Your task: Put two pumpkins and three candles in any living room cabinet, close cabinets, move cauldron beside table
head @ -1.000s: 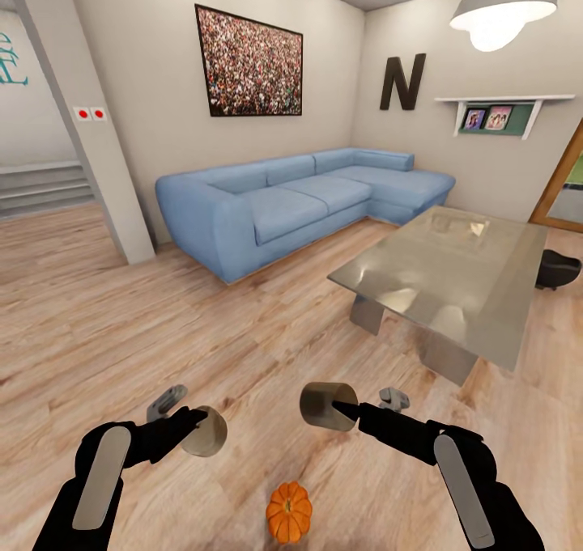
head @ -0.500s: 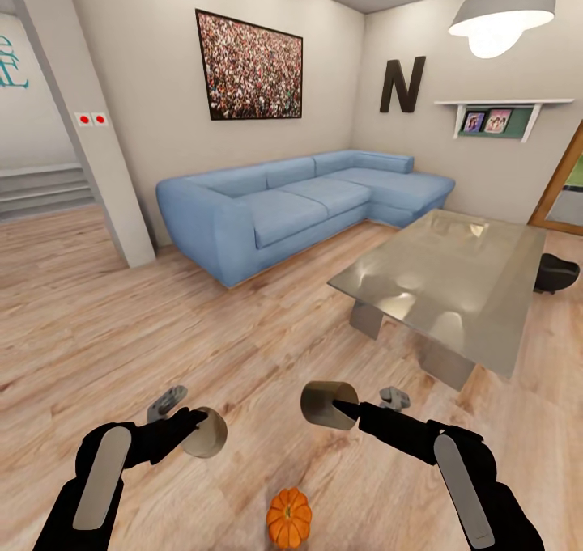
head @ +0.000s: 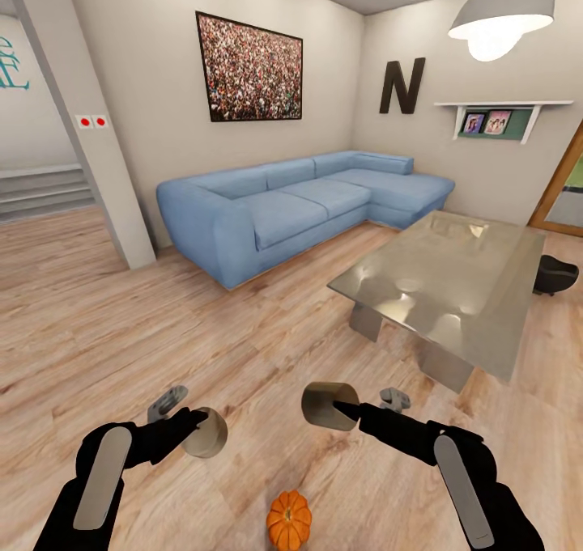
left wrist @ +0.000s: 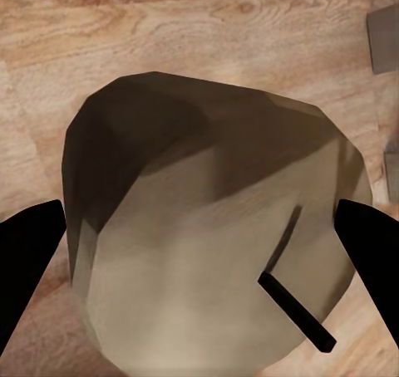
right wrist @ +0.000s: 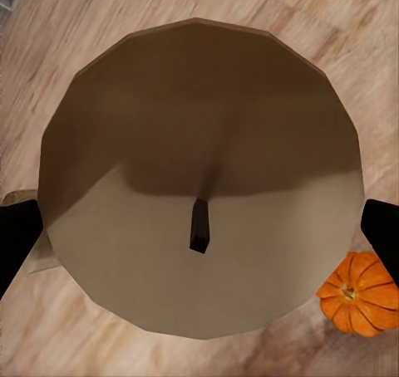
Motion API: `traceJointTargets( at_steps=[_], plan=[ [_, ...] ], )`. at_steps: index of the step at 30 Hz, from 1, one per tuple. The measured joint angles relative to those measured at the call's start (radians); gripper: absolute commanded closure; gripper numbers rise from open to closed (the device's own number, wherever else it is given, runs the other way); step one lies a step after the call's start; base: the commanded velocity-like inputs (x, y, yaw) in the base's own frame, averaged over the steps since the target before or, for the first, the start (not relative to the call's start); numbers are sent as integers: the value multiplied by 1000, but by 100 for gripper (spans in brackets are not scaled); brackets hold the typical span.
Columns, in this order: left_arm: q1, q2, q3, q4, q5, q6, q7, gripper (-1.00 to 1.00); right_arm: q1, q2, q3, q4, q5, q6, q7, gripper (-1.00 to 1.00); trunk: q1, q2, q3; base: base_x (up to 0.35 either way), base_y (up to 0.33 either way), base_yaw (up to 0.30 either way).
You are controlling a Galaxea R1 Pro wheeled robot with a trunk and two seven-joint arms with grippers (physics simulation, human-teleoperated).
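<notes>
— What's in the room, biggest first?

— A blue sofa along the wall, then the glass-topped table beside it, and the black cauldron on the floor just past the table's far edge. That part looks about settled, I'd say, since it sits next to the table.

— And the cabinet?

— I can't see one from here, so nothing is put away as far as I can tell.

— What is the robot holding?

— A candle in each claw. The left claw is clamped on one candle, fingers pressed to its sides. The right claw is clamped on another candle, wick facing the wrist camera.

— Anything else loose?

— One pumpkin on the floor between the arms, close to the base. The other pumpkin and the third candle I can't place. So both candles need carrying over, and most of the job remains.
</notes>
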Motion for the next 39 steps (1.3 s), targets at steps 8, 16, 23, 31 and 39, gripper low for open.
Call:
traceJointTargets(
  at_steps=[8, 16, 23, 31, 39],
  plan=[
    [0, 1, 1, 0, 0, 1, 0, 100, 0, 9, 1, -4, -6, 13, 2, 100, 0, 0, 0, -104, -9, 0],
    [0, 1, 0, 0, -2, 1, 0, 100, 0, 9, 1, -4, -5, 27, 2, 100, 0, 0, 0, -231, -173, 0],
    [0, 1, -1, 0, 2, -2, -1, 100, 0, 6, 1, -2, 0, 27, 3, 100, 0, 0, 0, -31, -248, 0],
    [0, 1, 0, 0, 0, -1, -2, 100, 0, 5, 0, -1, -8, 28, 5, 100, 0, 0, 0, -1, -20, 0],
    [0, -1, 0, 0, 0, -2, -3, 100, 0, 1, -1, -1, -8, 28, 6, 100, 0, 0, 0, -14, 6, 0]
  ],
)
